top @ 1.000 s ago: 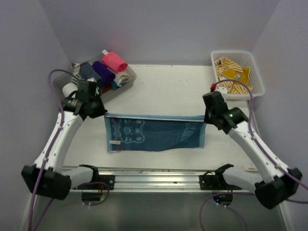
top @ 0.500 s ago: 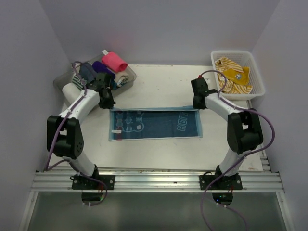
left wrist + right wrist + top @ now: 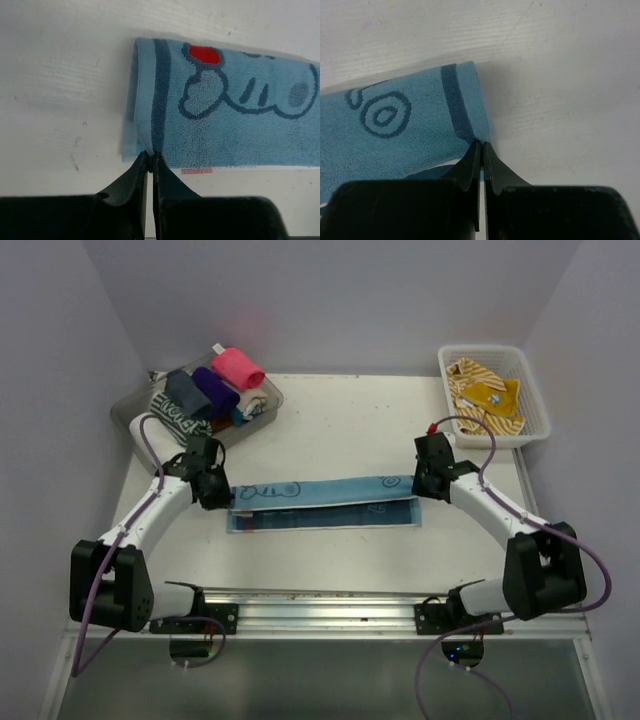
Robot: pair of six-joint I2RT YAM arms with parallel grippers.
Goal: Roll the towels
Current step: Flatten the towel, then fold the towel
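- A white tabletop point(image 3: 340, 425) between pale lilac walls carries everything.
- The light blue towel point(image 3: 320, 492) lies across its middle, doubled lengthwise into a long band. Its upper layer stops short of the near edge.
- The left fingers point(image 3: 137, 176) are pinched together on its left corner, and the right fingers point(image 3: 470, 165) are clamped on its right corner.
- The lengthwise fold looks nearly set. Next, I judge, both corners should be laid flush and released, and then the towel rolled from one end.
- Rolled towels point(image 3: 215, 388) fill the clear tray point(image 3: 274, 398) at far left. Mustard striped towels point(image 3: 485, 392) sit in the white basket point(image 3: 535, 428) at far right.
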